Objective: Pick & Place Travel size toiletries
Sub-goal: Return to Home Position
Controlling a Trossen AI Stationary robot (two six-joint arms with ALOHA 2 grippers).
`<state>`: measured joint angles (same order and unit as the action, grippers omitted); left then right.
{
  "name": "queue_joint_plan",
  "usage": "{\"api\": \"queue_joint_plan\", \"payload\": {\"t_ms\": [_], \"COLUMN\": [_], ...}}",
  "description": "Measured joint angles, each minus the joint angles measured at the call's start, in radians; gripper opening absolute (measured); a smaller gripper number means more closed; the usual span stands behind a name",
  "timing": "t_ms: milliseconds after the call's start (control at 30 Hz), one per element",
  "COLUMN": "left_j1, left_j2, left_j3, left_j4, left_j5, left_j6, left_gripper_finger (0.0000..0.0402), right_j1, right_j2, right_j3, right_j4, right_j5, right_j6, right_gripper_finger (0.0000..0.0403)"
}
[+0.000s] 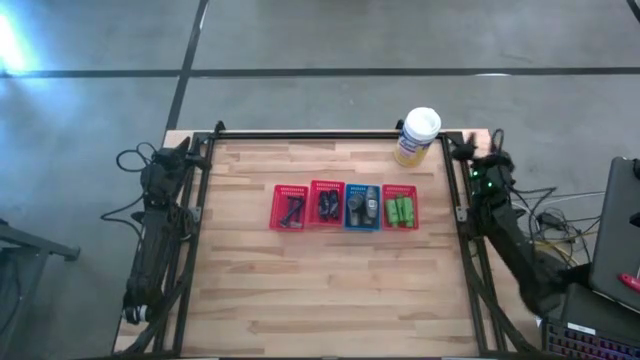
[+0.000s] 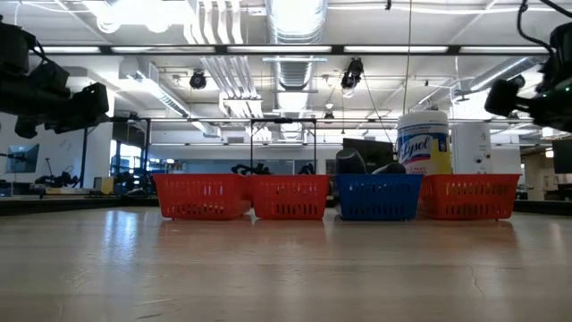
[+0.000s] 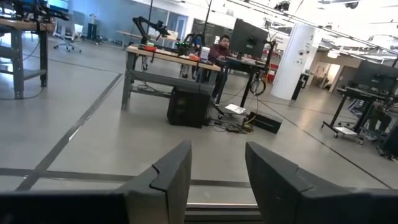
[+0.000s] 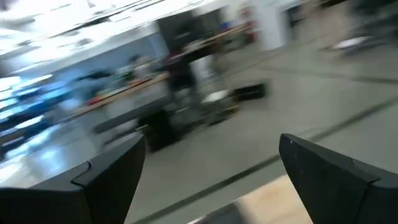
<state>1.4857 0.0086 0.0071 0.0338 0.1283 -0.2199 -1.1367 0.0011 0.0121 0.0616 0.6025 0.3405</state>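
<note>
Four small mesh baskets stand in a row at the table's middle. From left to right, a red basket holds thin black razors. A second red basket holds dark items. A blue basket holds grey-black tubes, and a third red basket holds green bottles. My left gripper is folded back at the table's far left corner. It is open, with nothing between its fingers. My right gripper is at the far right corner, wide open and holding nothing. Both grippers point level, out past the table's far edge.
A yellow canister with a white lid stands at the far right of the table, behind the baskets. A black frame rail runs round the table. A laptop and cables lie beyond the right edge. Bare wood lies in front of the baskets.
</note>
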Motion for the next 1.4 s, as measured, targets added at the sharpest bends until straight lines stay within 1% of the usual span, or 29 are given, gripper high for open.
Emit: {"api": "queue_joint_plan", "payload": {"t_ms": [100, 167, 200, 267, 333, 400, 467, 567, 967, 1400], "left_j1": [0.0, -0.001, -0.001, -0.001, -0.001, -0.002, -0.002, -0.002, -0.002, -0.002], "left_j2": [0.001, 0.001, 0.001, 0.001, 0.001, 0.001, 0.001, 0.002, 0.002, 0.002], "left_j3": [0.0, 0.0, 0.0, 0.0, 0.0, 0.0, -0.001, -0.001, -0.001, -0.001], "left_j4": [0.0, 0.0, 0.0, -0.001, -0.001, -0.001, -0.001, -0.001, -0.001, -0.001], "left_j5": [0.0, 0.0, 0.0, 0.0, 0.0, 0.001, 0.0, 0.0, 0.001, 0.001], "left_j6": [0.0, 0.0, 0.0, 0.0, 0.0, 0.0, 0.0, 0.0, 0.0, 0.0], "left_gripper_finger": [0.0156, 0.0156, 0.0156, 0.0156, 0.0156, 0.0156, 0.0156, 0.0157, 0.0156, 0.0156], "right_j1": [-0.177, -0.273, -0.313, -0.342, -0.338, -0.298, -0.254, -0.237, -0.322, -0.307], "right_j2": [0.0, 0.0, 0.0, -0.001, -0.001, 0.0, 0.0, 0.0, -0.001, 0.014], "right_j3": [-0.001, -0.003, -0.003, -0.003, -0.003, -0.003, -0.003, -0.003, -0.003, -0.003], "right_j4": [0.006, 0.009, 0.009, 0.01, 0.01, 0.009, 0.008, 0.009, 0.008, 0.008], "right_j5": [0.0, 0.003, 0.003, 0.003, 0.022, 0.072, 0.073, 0.077, 0.079, 0.079], "right_j6": [-0.002, 0.0, -0.002, -0.003, -0.003, -0.003, -0.003, -0.003, 0.0, -0.002], "right_gripper_finger": [0.0364, 0.0364, 0.0364, 0.0364, 0.0364, 0.0364, 0.0364, 0.0364, 0.0364, 0.0364]}}
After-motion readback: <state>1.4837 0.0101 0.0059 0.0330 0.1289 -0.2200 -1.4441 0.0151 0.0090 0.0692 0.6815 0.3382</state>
